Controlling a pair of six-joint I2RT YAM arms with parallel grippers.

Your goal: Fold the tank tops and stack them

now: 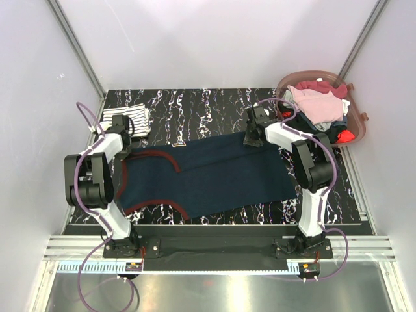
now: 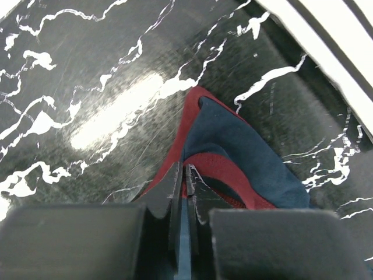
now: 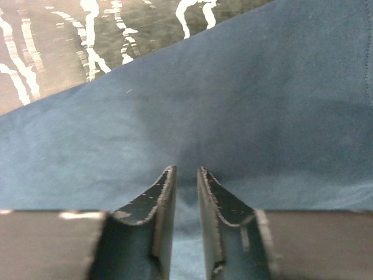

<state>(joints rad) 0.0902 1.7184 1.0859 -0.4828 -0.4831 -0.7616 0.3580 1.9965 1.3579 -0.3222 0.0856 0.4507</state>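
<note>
Navy cloth tank top with dark red trim (image 1: 214, 175) lies spread on your black marbled table (image 1: 195, 107), with the folded white navy-striped tank top (image 1: 127, 120) at the far left. Only the left wrist view shows your left gripper (image 2: 185, 175) pinching the red-trimmed strap. Your right gripper (image 3: 185, 175) is narrowed over the navy cloth, and whether it is gripping cannot be told.

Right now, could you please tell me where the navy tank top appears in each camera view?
Top view: the navy tank top lies spread across the middle of the table, between both arms.
Left wrist: its red-trimmed corner sits at lower centre, pinched in the left pincer.
Right wrist: it fills most of the frame, beneath the right pincer.
Shared landmark: the black marbled table.
</note>
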